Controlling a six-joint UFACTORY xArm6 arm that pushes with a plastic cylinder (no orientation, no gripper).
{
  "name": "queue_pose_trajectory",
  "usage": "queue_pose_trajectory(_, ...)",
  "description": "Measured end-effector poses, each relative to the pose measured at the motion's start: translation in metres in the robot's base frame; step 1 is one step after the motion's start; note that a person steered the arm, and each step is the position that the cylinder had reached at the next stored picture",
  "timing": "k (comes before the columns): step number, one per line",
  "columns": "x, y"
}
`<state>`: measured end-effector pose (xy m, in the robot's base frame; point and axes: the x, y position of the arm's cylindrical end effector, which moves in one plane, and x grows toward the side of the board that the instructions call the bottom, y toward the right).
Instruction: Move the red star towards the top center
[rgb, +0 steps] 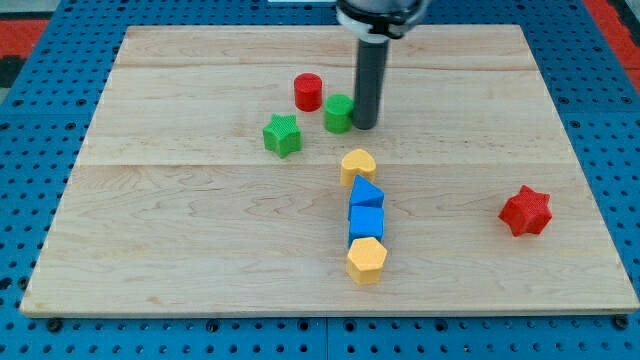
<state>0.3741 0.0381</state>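
The red star is lying alone at the surface's right, well apart from my tip. My tip is touching the green block, partly hiding it; no pincer is showing.

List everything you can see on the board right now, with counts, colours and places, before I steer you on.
red star: 1, red, far at the view's right, apart from all other blocks
red cylinder: 1, red, upper middle, left of the green cylinder
green cylinder: 1, green, upper middle, right beside my tip
green star: 1, green, below and left of the red cylinder
yellow heart: 1, yellow, centre, top of a vertical row
blue blocks: 2, blue, stacked in the row under the heart; exact shapes unclear
yellow hexagon: 1, yellow, bottom of that row
wooden board: 1, light wood, on a blue pegboard surface
my tip: 1, dark rod, just right of the green cylinder, far from the red star
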Motion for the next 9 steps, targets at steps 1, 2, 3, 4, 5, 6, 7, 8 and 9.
queue_pose_trajectory(1,-0.012,-0.025)
queue_pose_trajectory(2,-0.033,-0.04)
queue_pose_trajectory(3,-0.057,-0.013)
queue_pose_trajectory(4,-0.089,-0.026)
queue_pose_trajectory(5,-0.096,-0.024)
queue_pose_trajectory(6,-0.114,-0.003)
queue_pose_trajectory(7,-0.113,0.068)
queue_pose_trajectory(8,-0.049,0.198)
queue_pose_trajectory(9,0.073,0.275)
